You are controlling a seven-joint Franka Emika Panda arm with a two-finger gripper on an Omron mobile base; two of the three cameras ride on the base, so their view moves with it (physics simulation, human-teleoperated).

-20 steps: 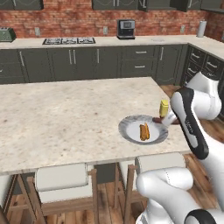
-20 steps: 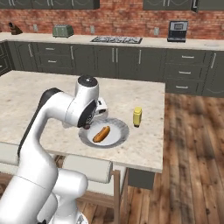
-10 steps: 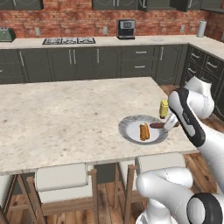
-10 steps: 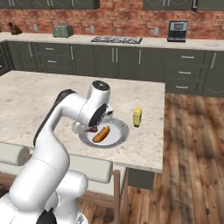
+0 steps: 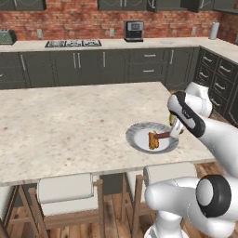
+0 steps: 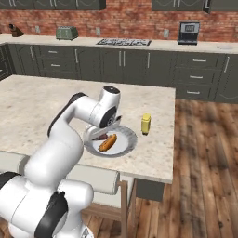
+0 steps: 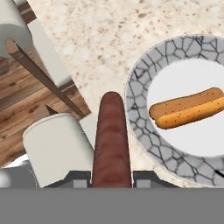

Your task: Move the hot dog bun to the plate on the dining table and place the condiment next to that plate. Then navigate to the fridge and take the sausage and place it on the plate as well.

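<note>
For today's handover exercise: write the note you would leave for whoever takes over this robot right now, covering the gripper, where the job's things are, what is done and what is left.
Gripper: shut on the sausage, low at the plate's near edge.
Hot dog bun: lying on the plate on the dining table. Done.
Condiment: upright on the table beside the plate. Done.
Left: lay the sausage on the plate beside the bun, let go, lift the arm away.
</note>
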